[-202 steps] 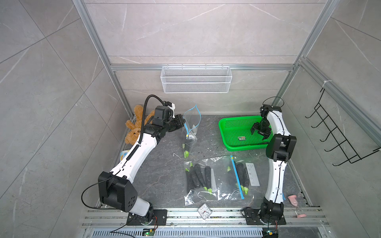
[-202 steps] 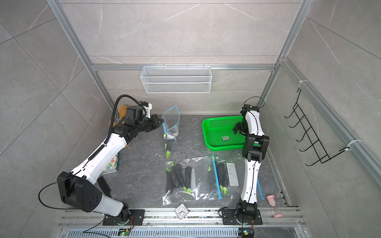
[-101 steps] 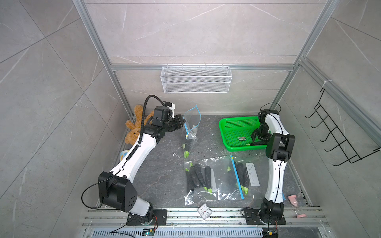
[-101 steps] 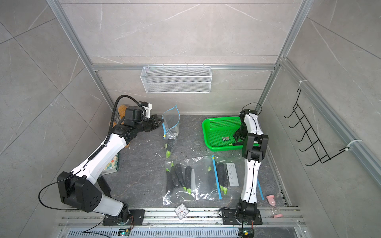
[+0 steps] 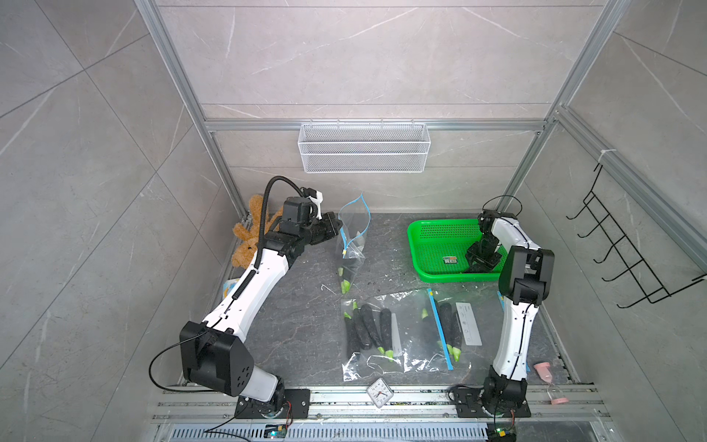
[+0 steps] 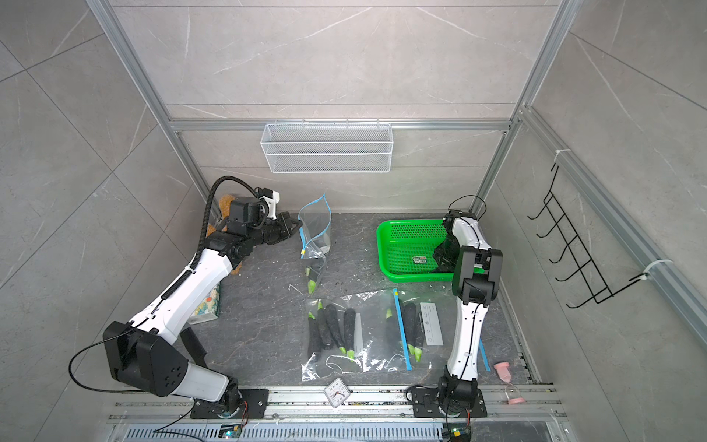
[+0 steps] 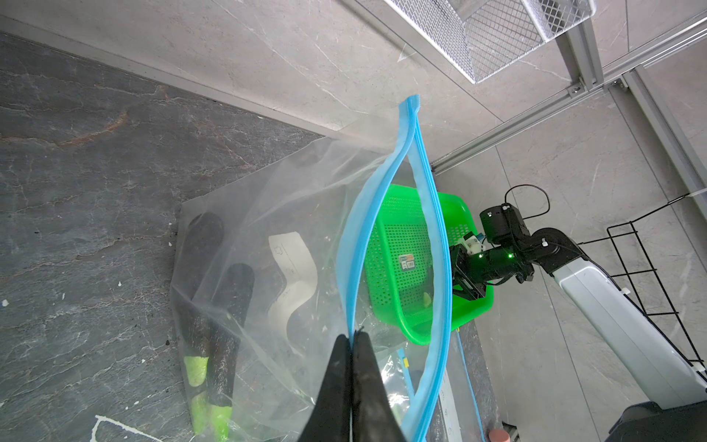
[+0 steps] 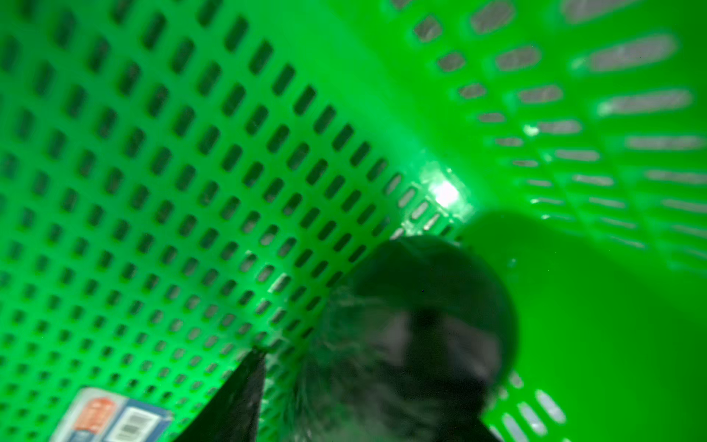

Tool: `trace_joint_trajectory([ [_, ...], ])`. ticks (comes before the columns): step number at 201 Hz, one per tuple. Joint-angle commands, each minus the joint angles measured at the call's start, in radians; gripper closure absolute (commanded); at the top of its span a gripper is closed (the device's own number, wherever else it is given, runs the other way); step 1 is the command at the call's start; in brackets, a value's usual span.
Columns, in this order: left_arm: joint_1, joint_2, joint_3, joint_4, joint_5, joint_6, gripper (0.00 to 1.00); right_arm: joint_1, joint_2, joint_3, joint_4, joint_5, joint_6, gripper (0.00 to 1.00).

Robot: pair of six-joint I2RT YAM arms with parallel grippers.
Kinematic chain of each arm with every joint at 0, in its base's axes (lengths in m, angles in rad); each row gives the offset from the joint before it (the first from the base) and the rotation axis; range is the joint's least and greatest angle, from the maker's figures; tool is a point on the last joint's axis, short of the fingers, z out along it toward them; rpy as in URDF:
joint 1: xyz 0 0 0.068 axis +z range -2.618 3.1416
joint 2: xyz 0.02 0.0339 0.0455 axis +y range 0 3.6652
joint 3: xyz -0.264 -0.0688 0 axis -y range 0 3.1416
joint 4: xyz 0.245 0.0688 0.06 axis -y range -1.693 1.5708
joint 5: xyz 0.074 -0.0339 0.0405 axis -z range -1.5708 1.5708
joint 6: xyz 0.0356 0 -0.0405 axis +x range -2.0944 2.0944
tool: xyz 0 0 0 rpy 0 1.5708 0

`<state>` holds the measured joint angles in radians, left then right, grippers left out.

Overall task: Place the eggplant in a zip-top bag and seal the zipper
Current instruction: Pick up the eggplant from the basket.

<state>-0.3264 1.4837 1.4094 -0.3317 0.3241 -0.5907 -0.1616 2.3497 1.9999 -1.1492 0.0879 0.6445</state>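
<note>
My left gripper [image 5: 338,225] [image 7: 352,336] is shut on the blue zipper edge of a clear zip-top bag [image 5: 354,229] [image 7: 290,214], holding it upright with its mouth gaping. Two dark eggplants [image 7: 237,291] with green stems lie in that bag's bottom. My right gripper [image 5: 476,264] is down inside the green basket [image 5: 432,233] [image 8: 153,153], straddling a dark eggplant [image 8: 421,306] that looks blurred. One finger [image 8: 245,394] shows beside it with a strip of basket floor between them. The other finger is hidden behind the eggplant.
Two flat clear bags [image 5: 367,329] [image 5: 443,325] holding eggplants lie on the floor in front. Near them are a small clock [image 5: 378,392], a brown plush toy [image 5: 248,237], a pink hourglass [image 5: 545,373] and a sticker [image 5: 450,260] in the basket. A wire shelf [image 5: 363,153] hangs on the back wall.
My right gripper has dropped lower into the green basket, down around the eggplant, and its jaws have narrowed. The left arm and the held bag have stayed still.
</note>
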Motion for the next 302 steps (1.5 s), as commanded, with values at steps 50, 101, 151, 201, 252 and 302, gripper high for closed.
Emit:
trace_joint_trajectory([
  [50, 0.006, -0.017, 0.027, 0.000, 0.005, 0.026, 1.00, 0.034, -0.093, -0.070, 0.172, -0.026, -0.030, 0.78],
  [101, 0.006, -0.019, 0.044, -0.064, -0.008, 0.030, 1.00, 0.049, -0.256, -0.116, 0.274, -0.069, -0.104, 0.84],
  [151, 0.006, -0.028, 0.048, -0.125, -0.010, 0.023, 1.00, 0.100, -0.525, -0.310, 0.404, -0.118, -0.184, 0.86],
  [201, 0.006, -0.029, 0.081, -0.207, -0.021, 0.031, 1.00, 0.347, -0.729, -0.290, 0.429, -0.091, -0.199, 0.87],
  [252, 0.003, -0.036, 0.131, -0.262, -0.028, 0.032, 1.00, 0.672, -0.660, 0.009, 0.442, -0.013, -0.194, 0.87],
  [302, -0.001, -0.044, 0.139, -0.265, -0.025, 0.007, 1.00, 0.839, -0.383, 0.460, 0.369, 0.023, -0.225, 0.88],
])
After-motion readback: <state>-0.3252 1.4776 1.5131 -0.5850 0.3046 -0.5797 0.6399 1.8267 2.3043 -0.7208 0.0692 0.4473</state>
